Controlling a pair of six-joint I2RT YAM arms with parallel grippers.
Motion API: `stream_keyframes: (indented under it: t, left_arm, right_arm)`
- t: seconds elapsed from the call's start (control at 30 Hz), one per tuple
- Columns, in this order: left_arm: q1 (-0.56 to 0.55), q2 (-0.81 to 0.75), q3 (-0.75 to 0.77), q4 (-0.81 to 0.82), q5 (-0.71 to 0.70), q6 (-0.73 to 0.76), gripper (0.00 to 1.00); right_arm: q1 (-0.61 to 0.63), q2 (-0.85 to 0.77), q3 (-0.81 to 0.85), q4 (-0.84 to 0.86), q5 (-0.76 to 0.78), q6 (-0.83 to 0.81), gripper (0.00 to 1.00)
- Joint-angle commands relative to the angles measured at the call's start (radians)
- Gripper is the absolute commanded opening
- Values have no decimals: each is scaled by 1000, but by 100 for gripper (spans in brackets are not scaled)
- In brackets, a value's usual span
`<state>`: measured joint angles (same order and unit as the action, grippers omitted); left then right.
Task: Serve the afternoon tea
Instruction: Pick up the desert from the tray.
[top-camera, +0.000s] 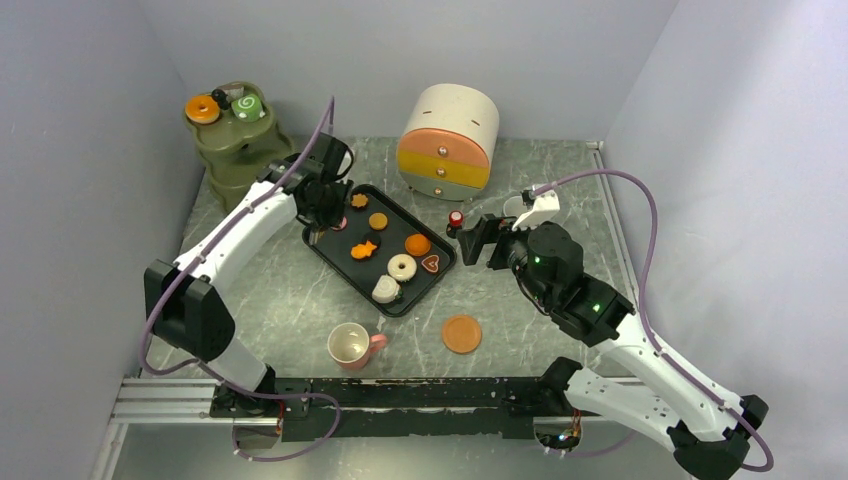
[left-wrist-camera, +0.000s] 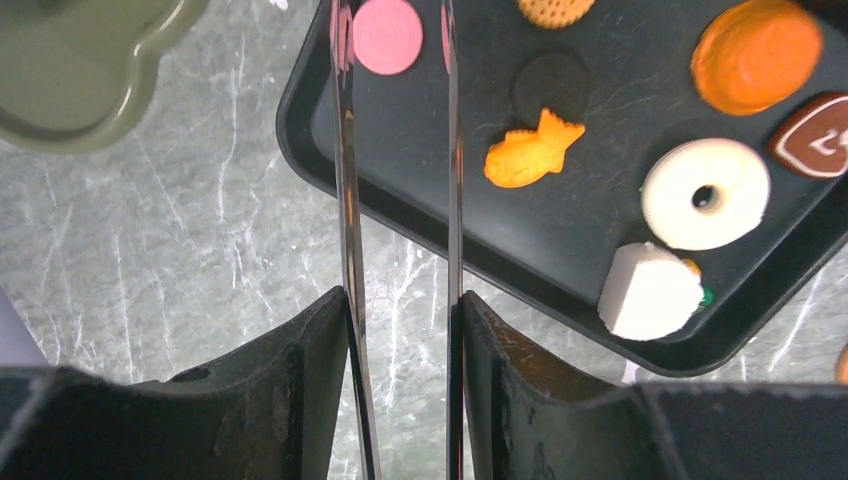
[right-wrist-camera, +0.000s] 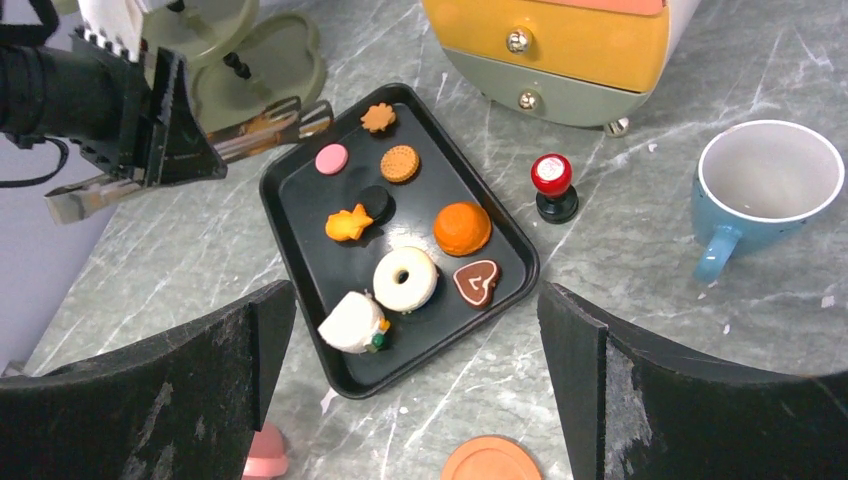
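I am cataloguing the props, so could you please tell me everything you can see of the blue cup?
The blue cup looks like glazed ceramic: pale blue outside, white inside, empty. It stands upright on the marbled table, its loop handle pointing lower left in the right wrist view. It sits right of the red-topped stamp and below the drawer unit, touching only the table.

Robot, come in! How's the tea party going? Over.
Left gripper open at pink cookie. Right gripper open, empty. Most pastries on black tray, two on green stand. Nothing blocking.
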<state>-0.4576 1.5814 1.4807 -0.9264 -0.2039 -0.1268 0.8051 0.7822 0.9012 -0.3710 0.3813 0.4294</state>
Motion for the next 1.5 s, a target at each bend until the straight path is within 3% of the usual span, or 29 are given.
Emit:
stream_keyframes:
  t: [0.0, 0.43, 1.03, 1.47]
  left_arm:
    - [-11, 22, -37, 11, -40, 10, 48]
    - [-10, 63, -136, 67, -69, 10, 50]
    - [12, 104, -158, 134, -31, 18, 51]
    - [13, 71, -150, 142, 88, 13, 50]
  right_arm:
    - [-5, -4, 10, 11, 4, -7, 95]
    - [-4, -10, -10, 20, 8, -10, 95]
    - [-5, -13, -48, 42, 5, -5, 95]
    - [-4, 7, -35, 46, -13, -13, 95]
